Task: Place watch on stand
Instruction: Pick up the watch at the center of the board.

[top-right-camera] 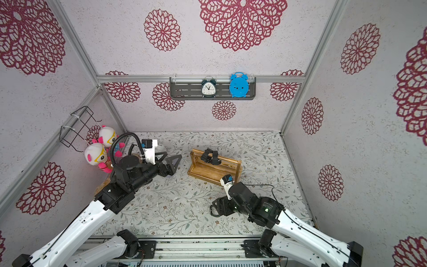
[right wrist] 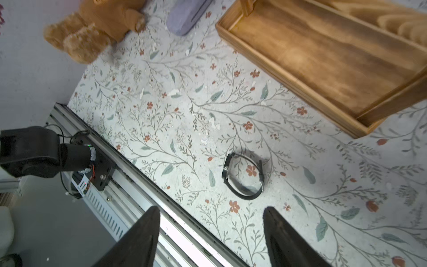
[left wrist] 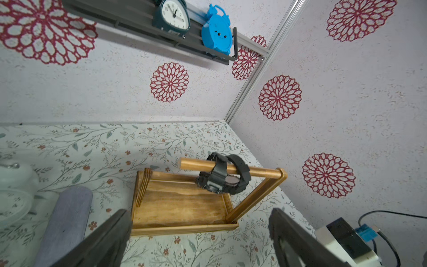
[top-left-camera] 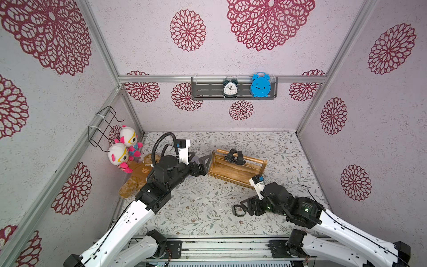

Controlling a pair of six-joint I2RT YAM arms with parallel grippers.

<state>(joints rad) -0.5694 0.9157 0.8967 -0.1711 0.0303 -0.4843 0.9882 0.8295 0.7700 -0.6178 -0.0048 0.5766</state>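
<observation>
Partly behind right gripper (top-left-camera: 243,206): loose watch (top-left-camera: 234,210)

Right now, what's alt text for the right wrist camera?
A slim black watch lies on the floral table just beyond the open right gripper. The wooden stand and a brown teddy bear sit farther off.

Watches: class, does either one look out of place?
Yes: the slim watch lies on edge on the table, off the stand, before the open right gripper; the chunky watch hangs on the stand's bar.

Teddy bear (top-left-camera: 135,176) partly behind left arm (top-left-camera: 161,175)
</observation>
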